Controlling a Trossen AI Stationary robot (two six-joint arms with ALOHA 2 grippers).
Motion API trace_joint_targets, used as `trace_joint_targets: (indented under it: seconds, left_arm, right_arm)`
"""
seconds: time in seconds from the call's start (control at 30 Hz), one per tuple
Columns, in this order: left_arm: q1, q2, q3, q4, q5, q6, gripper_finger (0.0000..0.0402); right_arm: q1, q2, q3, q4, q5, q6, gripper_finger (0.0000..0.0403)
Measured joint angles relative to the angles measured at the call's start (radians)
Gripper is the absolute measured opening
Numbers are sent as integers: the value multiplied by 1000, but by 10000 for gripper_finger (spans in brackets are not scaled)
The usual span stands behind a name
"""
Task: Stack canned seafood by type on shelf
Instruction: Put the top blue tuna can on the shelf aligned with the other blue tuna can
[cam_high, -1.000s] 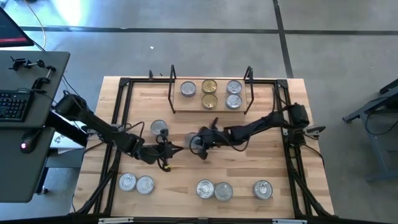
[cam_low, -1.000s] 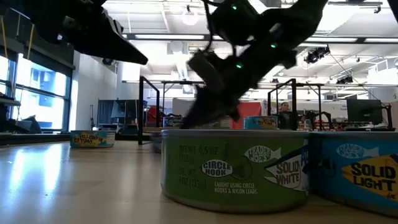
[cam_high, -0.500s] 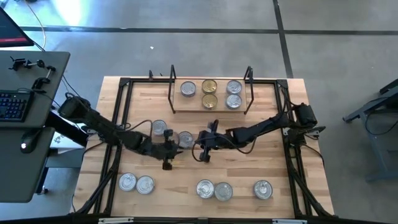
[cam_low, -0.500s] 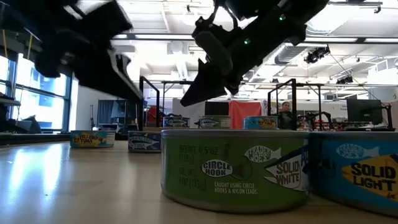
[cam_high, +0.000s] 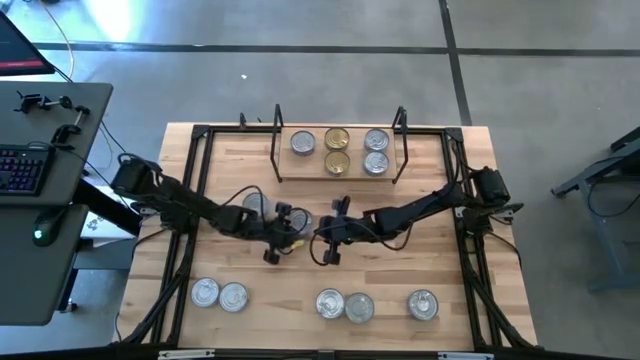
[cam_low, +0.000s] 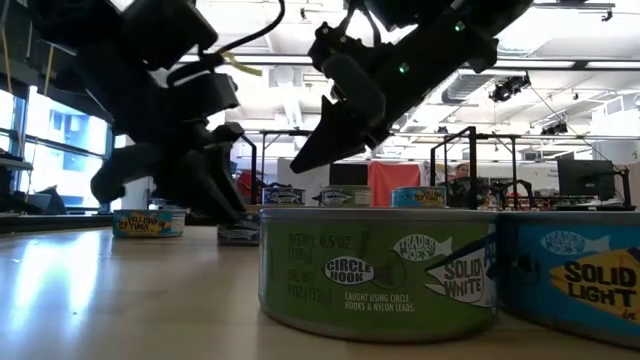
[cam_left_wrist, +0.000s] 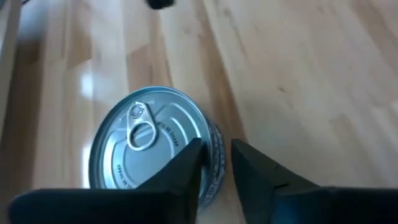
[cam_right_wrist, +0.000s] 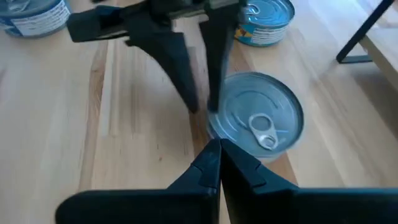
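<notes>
A silver-lidded tin (cam_right_wrist: 261, 121) with a pull tab sits on the bench (cam_high: 430, 255) at mid-table, just near of the shelf (cam_high: 340, 172) and between the two grippers. The left gripper (cam_left_wrist: 214, 163) comes in from the left with its jaws slightly apart, one finger over the tin's rim and the other just outside its wall; it has no firm hold that can be seen. The right gripper (cam_right_wrist: 219, 152) reaches in from the right with its jaws pressed together, holding nothing, its tips just beside the same tin.

On the shelf at the far side stand five tins: one silver (cam_high: 302, 143), two gold (cam_high: 337, 150), two silver (cam_high: 376, 151). Another silver tin (cam_high: 254, 203) lies left of the centre one. Along the near edge sit two tins (cam_high: 219, 294) at left, two (cam_high: 345, 304) in the middle and one (cam_high: 422, 304) at right.
</notes>
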Motion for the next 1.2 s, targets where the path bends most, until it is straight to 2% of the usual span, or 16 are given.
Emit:
trace_joint_targets:
  seconds: [0.17, 0.3, 0.4, 0.63, 0.73, 0.83, 0.97, 1.2]
  left_arm:
    - [0, 17, -2, 63, -5, -3, 11]
    - [0, 9, -5, 111, 3, -14, 9]
    - [0, -9, -8, 119, 12, -38, 3]
    - [13, -56, -4, 128, 9, -143, 1]
    - [19, -75, -4, 132, 8, -170, 1]
    - [19, -92, -4, 136, 9, -194, 1]
    - [19, -108, -3, 145, 12, -224, 1]
    - [19, -112, -3, 184, 28, -231, 0]
  right_arm:
    - [1, 0, 0, -3, -30, -56, 0]
    - [2, 0, 0, 4, -33, -179, 18]
    - [2, 0, 0, 18, -34, -281, 59]
    - [4, 4, 0, 1, -24, -618, 184]
    - [4, 30, 0, 19, 30, -721, 214]
    - [4, 67, 0, 45, 104, -777, 221]
    - [4, 107, 0, 86, 167, -772, 222]
    - [4, 144, 0, 184, 177, -754, 221]
